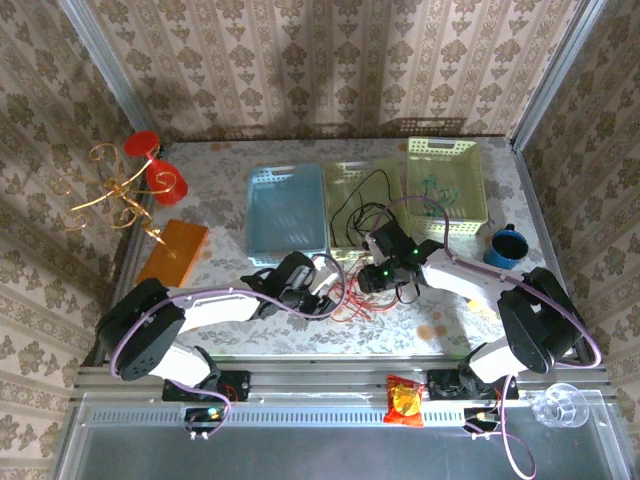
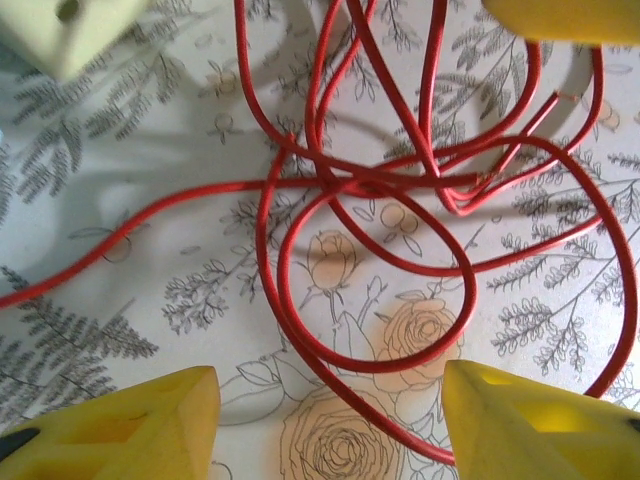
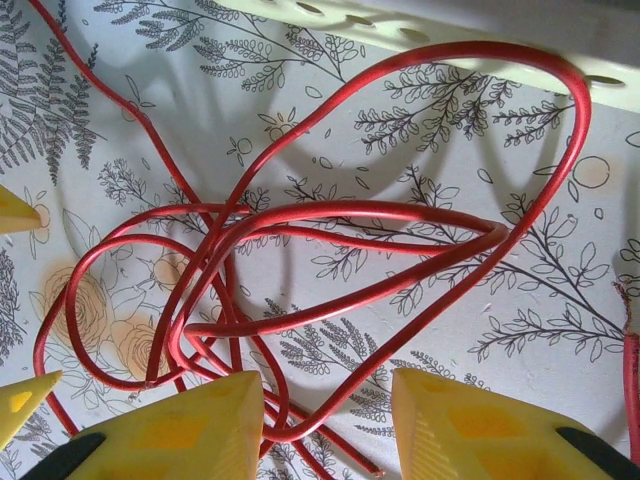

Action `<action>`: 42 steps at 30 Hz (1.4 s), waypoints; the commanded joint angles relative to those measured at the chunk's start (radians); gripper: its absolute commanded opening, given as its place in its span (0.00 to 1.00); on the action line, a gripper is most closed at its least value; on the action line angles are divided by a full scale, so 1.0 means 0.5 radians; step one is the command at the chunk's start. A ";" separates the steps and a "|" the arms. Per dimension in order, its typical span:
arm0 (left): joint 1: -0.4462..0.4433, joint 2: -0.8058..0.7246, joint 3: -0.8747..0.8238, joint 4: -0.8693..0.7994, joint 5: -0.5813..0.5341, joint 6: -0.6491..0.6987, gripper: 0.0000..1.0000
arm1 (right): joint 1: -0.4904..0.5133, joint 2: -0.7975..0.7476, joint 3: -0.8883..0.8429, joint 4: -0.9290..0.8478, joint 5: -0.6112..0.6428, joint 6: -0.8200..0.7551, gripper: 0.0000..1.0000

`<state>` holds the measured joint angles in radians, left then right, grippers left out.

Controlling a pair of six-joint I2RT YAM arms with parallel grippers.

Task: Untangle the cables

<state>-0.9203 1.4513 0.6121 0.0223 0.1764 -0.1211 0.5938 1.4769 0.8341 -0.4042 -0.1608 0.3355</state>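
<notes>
Seen from above, my left tool (image 1: 328, 290) and my right tool (image 1: 368, 280) face each other close together near the middle of the floral tabletop (image 1: 220, 290). The red cable (image 1: 352, 308) is heaped under and between them. At twelve o'clock from that heap, black cables (image 1: 352, 205) loop up over the pale green tray (image 1: 345, 175). A green cable (image 1: 440, 190) lies in the yellow basket (image 1: 445, 148) at one o'clock, and a blue tray (image 1: 285, 205) sits at eleven.

Through my left wrist camera, my left tool (image 2: 330, 385) stands wide and grips nothing, its yellow fingers at five and seven o'clock. The red cable (image 2: 370, 185) lies on the tabletop in crossed loops that bunch at the centre. One loop dips into the gap between my fingers, and one strand runs off toward nine o'clock.

Through my right wrist camera, my right tool (image 3: 325, 385) stands partly apart with nothing pinched. The red cable (image 3: 330, 215) tangles toward eight o'clock, with strands passing under my finger there. One broad loop reaches toward one o'clock, near a pale perforated rim (image 3: 450, 25).
</notes>
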 commanded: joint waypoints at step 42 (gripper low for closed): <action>0.036 0.851 1.227 -1.613 0.318 0.335 0.57 | -0.016 -0.211 -0.005 -0.037 0.322 -0.040 0.40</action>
<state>-0.9070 1.8648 1.1988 -0.7383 0.3294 0.0204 0.5915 1.4151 0.8341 -0.4011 -0.0280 0.3351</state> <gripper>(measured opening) 0.571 0.399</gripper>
